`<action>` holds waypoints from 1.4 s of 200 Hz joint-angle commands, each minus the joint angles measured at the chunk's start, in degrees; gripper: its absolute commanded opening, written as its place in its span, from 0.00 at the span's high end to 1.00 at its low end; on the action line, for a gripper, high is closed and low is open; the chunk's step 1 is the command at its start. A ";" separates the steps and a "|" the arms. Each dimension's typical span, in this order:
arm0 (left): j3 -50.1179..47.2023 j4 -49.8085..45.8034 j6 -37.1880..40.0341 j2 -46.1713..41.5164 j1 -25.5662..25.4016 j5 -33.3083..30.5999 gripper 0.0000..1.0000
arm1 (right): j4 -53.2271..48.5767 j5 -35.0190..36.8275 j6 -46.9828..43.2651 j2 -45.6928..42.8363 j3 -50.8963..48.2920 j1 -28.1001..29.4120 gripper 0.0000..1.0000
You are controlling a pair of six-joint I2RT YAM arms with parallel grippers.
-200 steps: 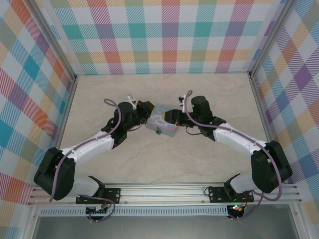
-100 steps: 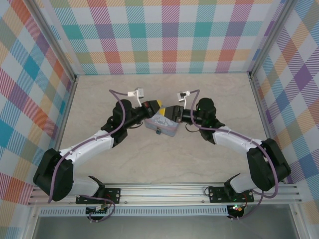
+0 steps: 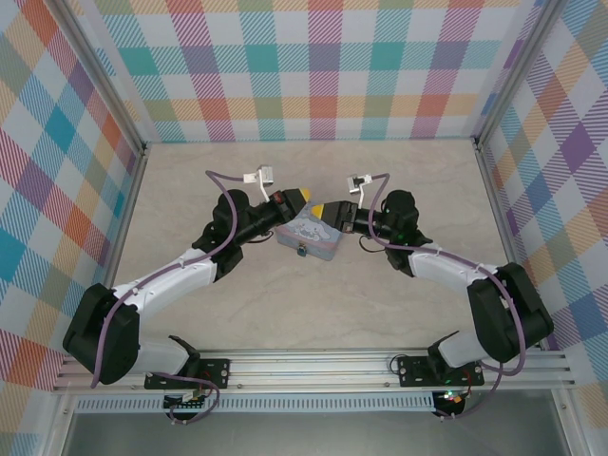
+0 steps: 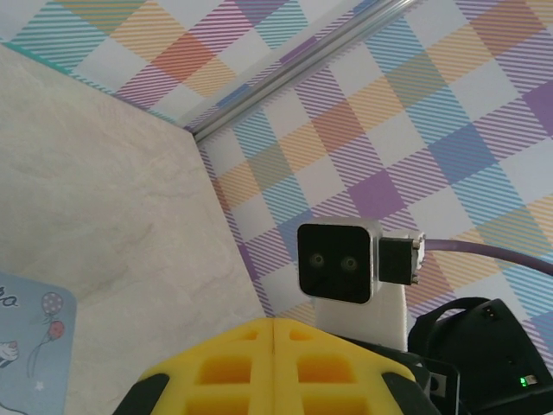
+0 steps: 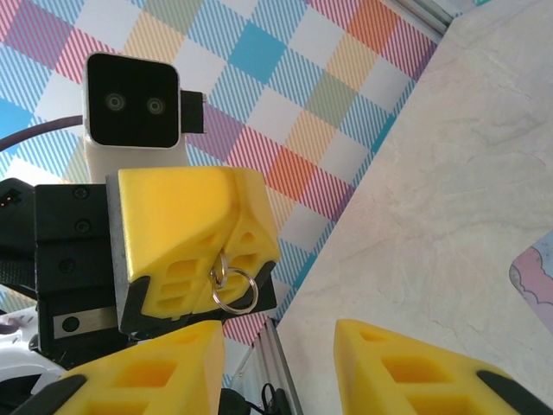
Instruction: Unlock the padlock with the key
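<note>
The left hand (image 5: 226,252) sits against a checked wall (image 5: 285,78), its two yellow fingers (image 5: 177,225) pressed together. A small silvery ring (image 5: 236,290) dangles from the seam between them, its top caught there. Above the left hand is a white camera box (image 5: 132,102). Below it, the right hand (image 5: 278,367) shows two yellow fingers spread apart. To the left hand's right lies the pale marbled tabletop (image 5: 441,173), with a pale blue tin corner (image 5: 537,275) at the edge.

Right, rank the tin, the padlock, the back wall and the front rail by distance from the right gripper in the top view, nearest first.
From the right gripper:
1. the tin, right by it on the near side.
2. the padlock, at the tin's near edge.
3. the back wall, on the far side.
4. the front rail, by the arm bases.
</note>
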 commanded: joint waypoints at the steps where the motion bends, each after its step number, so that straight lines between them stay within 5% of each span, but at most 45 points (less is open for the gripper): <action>1: 1.30 3.08 -1.20 -1.16 -0.63 1.31 1.00 | 7.92 -2.22 0.78 1.49 -0.16 -0.17 0.62; 280: 0.96 3.26 -3.06 1.01 -0.72 1.58 1.00 | 19.49 -4.44 7.46 9.30 5.24 0.86 0.69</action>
